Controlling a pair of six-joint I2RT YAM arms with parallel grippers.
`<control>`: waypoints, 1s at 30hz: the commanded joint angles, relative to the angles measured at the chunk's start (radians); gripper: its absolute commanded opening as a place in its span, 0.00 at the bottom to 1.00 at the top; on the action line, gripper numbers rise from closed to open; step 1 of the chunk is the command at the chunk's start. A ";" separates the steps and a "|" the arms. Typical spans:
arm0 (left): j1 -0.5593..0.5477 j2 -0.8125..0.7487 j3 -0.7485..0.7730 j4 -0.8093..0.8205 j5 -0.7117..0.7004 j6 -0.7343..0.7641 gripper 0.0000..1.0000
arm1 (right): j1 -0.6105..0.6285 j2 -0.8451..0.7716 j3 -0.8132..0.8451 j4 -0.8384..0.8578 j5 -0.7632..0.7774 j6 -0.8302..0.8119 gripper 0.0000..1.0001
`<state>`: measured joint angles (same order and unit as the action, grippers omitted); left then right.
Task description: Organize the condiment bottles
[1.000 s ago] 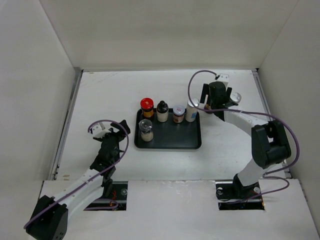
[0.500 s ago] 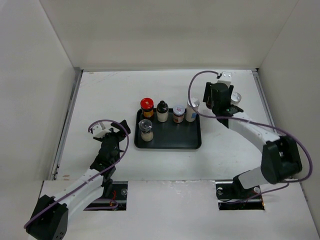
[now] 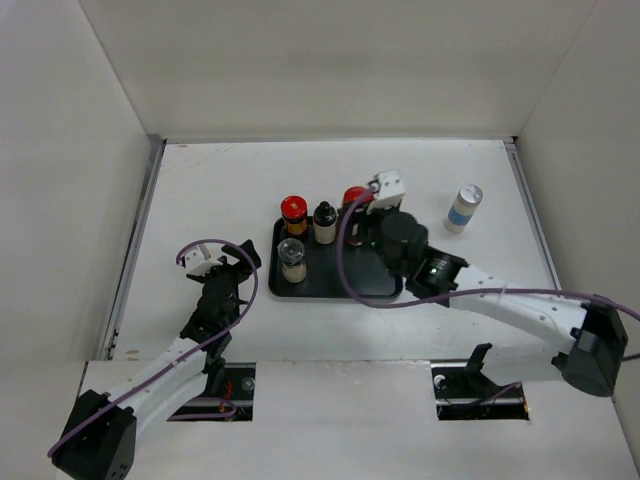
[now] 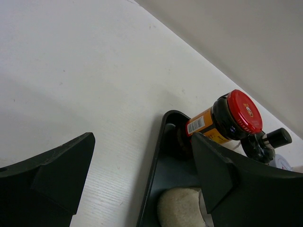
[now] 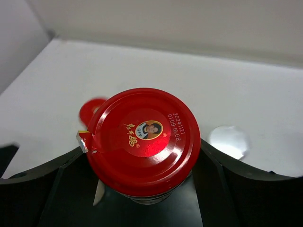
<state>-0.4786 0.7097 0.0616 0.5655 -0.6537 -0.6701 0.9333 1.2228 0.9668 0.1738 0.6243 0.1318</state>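
Top external view: right arm [image 3: 500,300] is reaching across the black rectangular tray [image 3: 335,285], with the right gripper [image 3: 362,207] sitting over the tray's far right corner. Right jaws are pinching a dark round jar with a glossy red cap [image 3: 354,195]. Right wrist view is showing a jaw pressing in on each side just under the cap, with dark tray floor below. That jar is hanging clear of the tray.

Five others are standing upright on the tray, among them:
- a second red-capped dark jar with an orange label [image 3: 293,214] is sitting at the far left corner
- a small black-capped bottle with a pale label [image 3: 324,222] is standing just beside it, on its right
- a small clear-topped jar with pale contents [image 3: 292,260] is sitting at the near left

A tall white-and-blue cylinder with a silver cap [image 3: 463,208] is standing upright on the white tabletop [image 3: 200,190], well apart from the tray on its right.

Left gripper [image 3: 240,258] is pointing at the tray's left edge from near by, jaws spread, gripping nothing. Left wrist view is looking through the gap at the tray's left rim and the orange-label jar.
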 commanded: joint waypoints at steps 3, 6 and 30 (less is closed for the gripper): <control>0.002 0.002 0.010 0.056 0.008 -0.009 0.83 | 0.075 0.159 0.001 0.133 -0.063 0.078 0.63; -0.001 -0.001 0.009 0.056 -0.003 -0.009 0.83 | 0.094 0.242 0.006 0.182 -0.063 0.092 0.63; -0.001 -0.009 0.007 0.054 0.014 -0.011 0.83 | 0.033 0.149 -0.114 0.130 -0.005 0.197 1.00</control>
<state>-0.4782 0.7120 0.0616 0.5724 -0.6495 -0.6701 1.0088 1.5093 0.8524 0.2920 0.5865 0.3187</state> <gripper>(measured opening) 0.826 0.998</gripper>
